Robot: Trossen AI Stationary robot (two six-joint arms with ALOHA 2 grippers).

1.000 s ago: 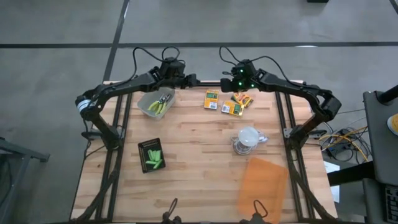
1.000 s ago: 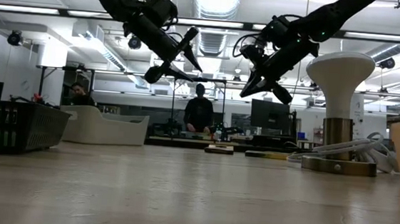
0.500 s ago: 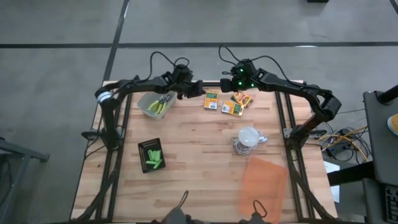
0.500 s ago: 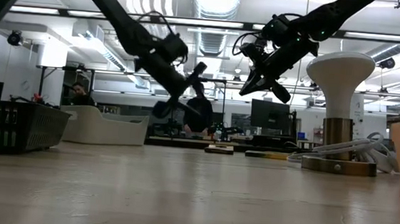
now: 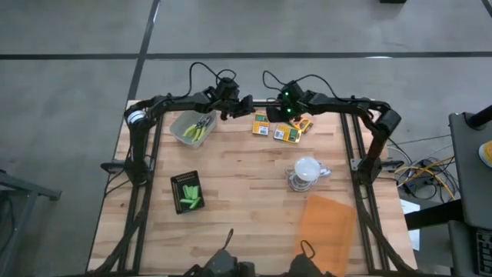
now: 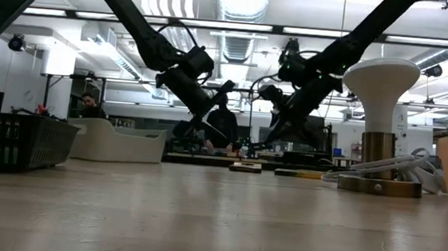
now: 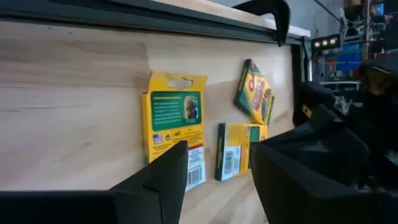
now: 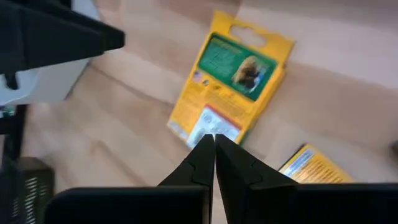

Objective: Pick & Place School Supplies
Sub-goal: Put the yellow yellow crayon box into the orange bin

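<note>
The three orange-yellow boxes lie flat near the far edge of the tabletop (image 5: 246, 177), at about its middle. The first box (image 5: 261, 124) is the one nearest the left arm; in the high view its long axis runs roughly from the far edge toward the near edge, green label uppermost and toward the far edge. The second box (image 5: 287, 135) lies just beside it, toward the right edge, its long axis running roughly left to right. The third box (image 5: 300, 121) sits tilted diagonally, just beyond the second.

The left gripper (image 5: 244, 107) is above the far edge, just beside the first box, fingers spread with nothing between them. The right gripper (image 5: 269, 115) is over the first box, its fingers (image 8: 214, 152) pressed together and holding nothing.

A pale container (image 5: 192, 127) near the far-left corner holds the yellow-green-handled tools (image 5: 201, 128). The black tray (image 5: 187, 191) toward the near-left holds green sticks (image 5: 191, 196), their long axes roughly parallel to the left edge.
</note>
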